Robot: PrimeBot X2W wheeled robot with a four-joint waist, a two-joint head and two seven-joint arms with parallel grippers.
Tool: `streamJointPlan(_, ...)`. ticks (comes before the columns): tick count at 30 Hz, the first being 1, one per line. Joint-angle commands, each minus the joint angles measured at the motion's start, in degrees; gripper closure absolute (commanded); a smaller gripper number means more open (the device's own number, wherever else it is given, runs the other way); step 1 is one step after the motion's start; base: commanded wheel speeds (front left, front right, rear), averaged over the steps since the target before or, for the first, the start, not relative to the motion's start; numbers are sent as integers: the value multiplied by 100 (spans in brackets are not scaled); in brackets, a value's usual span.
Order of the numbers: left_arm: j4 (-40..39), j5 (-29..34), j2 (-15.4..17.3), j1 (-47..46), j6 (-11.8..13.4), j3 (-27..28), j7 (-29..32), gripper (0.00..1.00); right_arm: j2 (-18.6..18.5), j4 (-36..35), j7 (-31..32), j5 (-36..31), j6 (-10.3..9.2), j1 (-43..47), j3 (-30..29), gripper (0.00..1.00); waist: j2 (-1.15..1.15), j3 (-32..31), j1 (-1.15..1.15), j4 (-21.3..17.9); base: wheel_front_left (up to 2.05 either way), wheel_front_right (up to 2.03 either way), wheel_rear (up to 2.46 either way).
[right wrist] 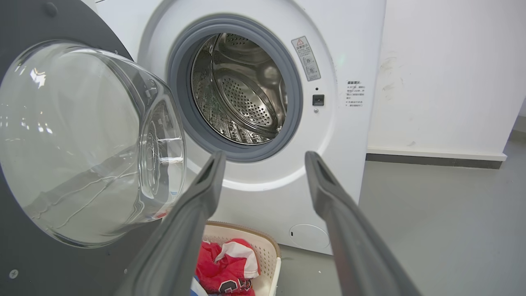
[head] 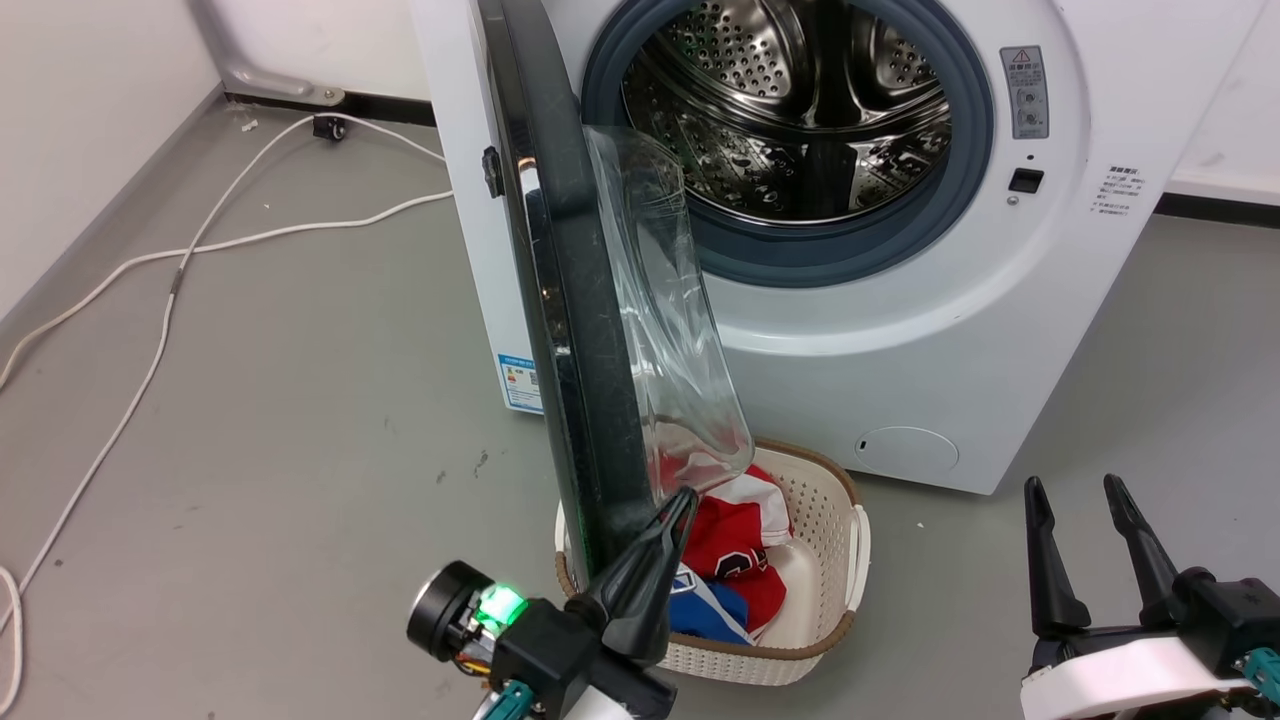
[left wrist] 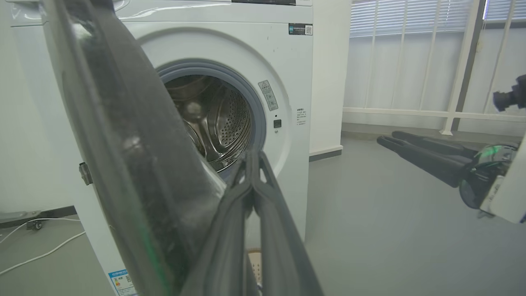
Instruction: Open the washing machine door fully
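The white washing machine (head: 900, 330) shows its steel drum (head: 790, 110) behind the swung-out washing machine door (head: 570, 330). From the head view I see the door edge-on, roughly square to the machine's front, with its glass bowl (head: 680, 330) facing right. My left gripper (head: 683, 503) is shut, its tips up against the door's inner side just below the bowl; in the left wrist view the door (left wrist: 123, 144) stands just left of this gripper (left wrist: 251, 155). At the lower right, well clear of the door, my right gripper (head: 1075, 490) is open and holds nothing. From its wrist this gripper (right wrist: 263, 158) looks at the drum, with the door (right wrist: 24, 263) on the left.
A cream laundry basket (head: 858, 540) with red and blue clothes (head: 740, 540) sits on the floor under the door's lower edge, against the machine. White cables (head: 160, 330) trail over the grey floor to the left. A wall runs along the far left.
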Motion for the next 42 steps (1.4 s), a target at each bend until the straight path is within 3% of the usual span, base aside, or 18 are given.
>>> streamJointPlan(1, 45, -25, 21, 43, -19, -10, 8, 100, 18, 11, -13, -2, -4, 63, 4, 0, 0, 11, 0, 3, 0, 0, 0)
streamJointPlan(14, 832, -168, 51, -134, 150, 73, 91, 100, 17, 70, -13, 40, -4, 31, -14, 0, 0, 127, 0, 202, 0, 0, 0)
streamJointPlan(28, 869, -299, 134, -186, 335, 272, -4, 100, 16, 212, -12, 194, -4, 94, 65, 0, 0, 26, 0, 950, 0, 0, 0)
streamJointPlan(42, 821, -616, 402, -285, 644, 1010, -45, 100, 13, 322, -13, 37, -4, -13, 103, 0, 0, 221, 0, 1531, 0, 0, 0)
